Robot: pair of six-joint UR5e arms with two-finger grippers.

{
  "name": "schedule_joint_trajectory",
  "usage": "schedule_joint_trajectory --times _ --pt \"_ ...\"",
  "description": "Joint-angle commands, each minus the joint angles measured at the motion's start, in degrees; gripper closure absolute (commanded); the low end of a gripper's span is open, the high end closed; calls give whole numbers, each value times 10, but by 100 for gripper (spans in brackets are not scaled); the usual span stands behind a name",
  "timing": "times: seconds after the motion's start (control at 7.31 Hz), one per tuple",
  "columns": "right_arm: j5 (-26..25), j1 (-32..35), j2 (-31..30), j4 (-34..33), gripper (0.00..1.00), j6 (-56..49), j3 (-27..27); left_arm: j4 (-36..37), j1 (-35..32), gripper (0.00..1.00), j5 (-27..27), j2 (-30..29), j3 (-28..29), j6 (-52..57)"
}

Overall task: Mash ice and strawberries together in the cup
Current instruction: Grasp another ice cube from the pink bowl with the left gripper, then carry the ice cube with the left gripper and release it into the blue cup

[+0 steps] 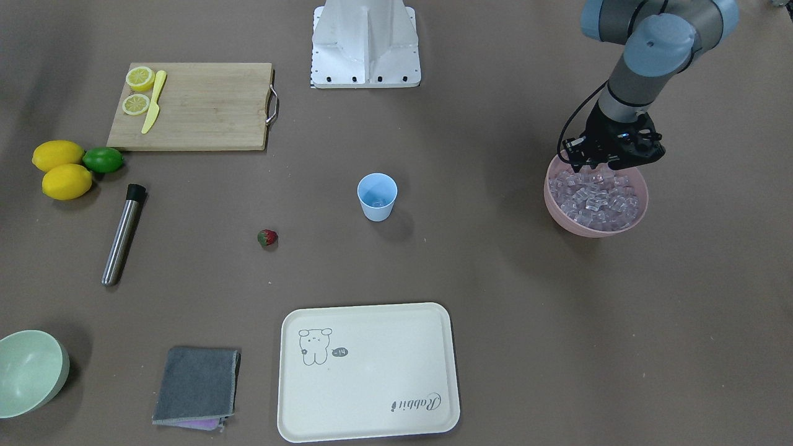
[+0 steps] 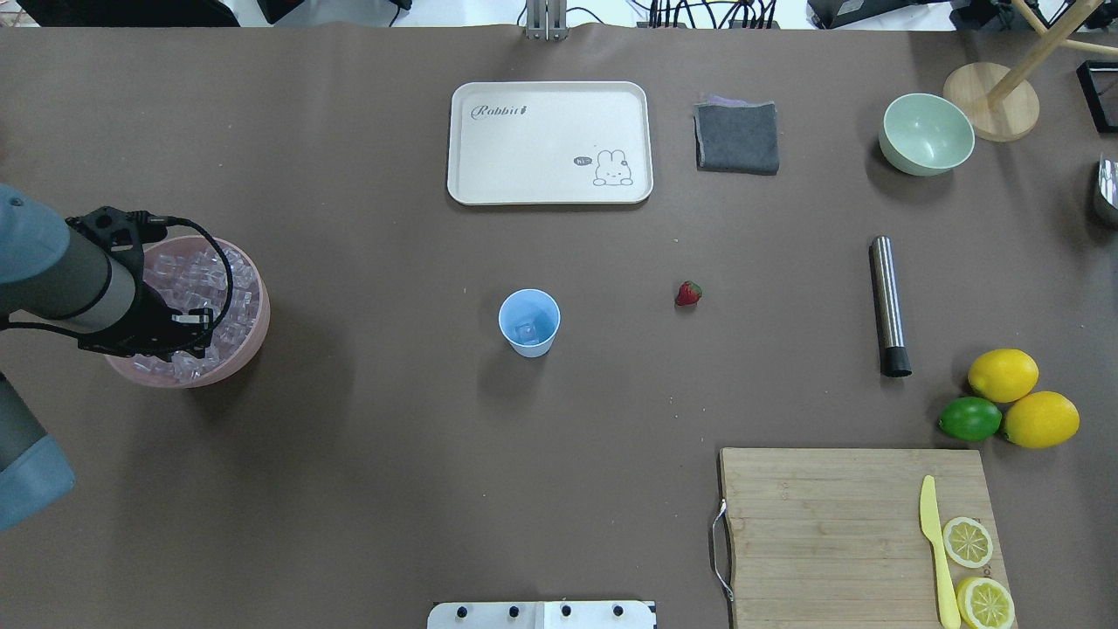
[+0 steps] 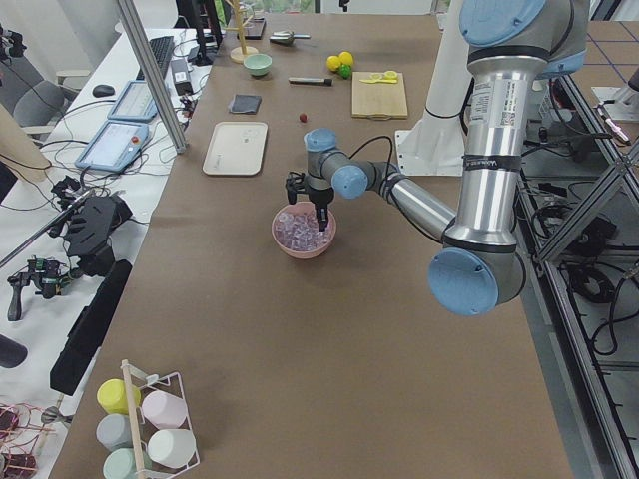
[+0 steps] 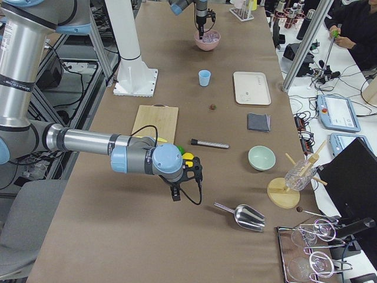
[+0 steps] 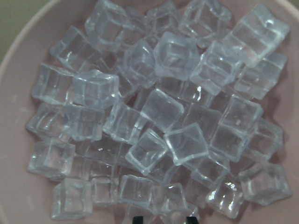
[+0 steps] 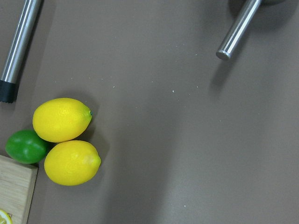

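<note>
The light blue cup (image 1: 376, 197) (image 2: 528, 321) stands upright mid-table with one clear cube inside it. A small red strawberry (image 1: 267, 238) (image 2: 688, 293) lies on the table beside it, apart from it. The rest of the ice (image 1: 595, 198) (image 5: 163, 107) fills a pink bowl (image 1: 588, 228) (image 2: 249, 349). My left gripper (image 1: 598, 166) (image 5: 163, 220) hangs just over the ice near the bowl's robot-side rim. Its fingertips (image 5: 137, 219) are closed on something, likely an ice cube. My right gripper (image 4: 175, 194) shows only in the exterior right view, hovering past the lemons, and it is open.
A steel muddler (image 1: 122, 234) (image 2: 888, 306) lies beyond the strawberry. Two lemons (image 1: 59, 167) and a lime (image 1: 103, 160) sit by a cutting board (image 1: 204, 118) holding lemon halves and a yellow knife. A cream tray (image 1: 368, 371), a grey cloth (image 1: 196, 384) and a pale green bowl (image 1: 28, 371) line the far side.
</note>
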Motion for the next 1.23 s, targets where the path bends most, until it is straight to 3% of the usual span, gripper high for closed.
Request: schedule_joint_trajectory --times 0.0,0.27,0.68,0.96,1.09 --pt "4 0 1 0 0 0 2 33 -37 100 -34 -37 1 21" --pt "3 0 2 0 0 0 1 102 -47 100 -56 -153 17 17" --pt "3 0 1 0 0 0 0 104 17 100 -51 -286 74 -66" --pt "3 0 0 0 0 -1 -1 100 91 100 21 -383 134 -137" --pt "3 0 0 -1 0 -1 -2 73 102 100 27 -411 173 -158"
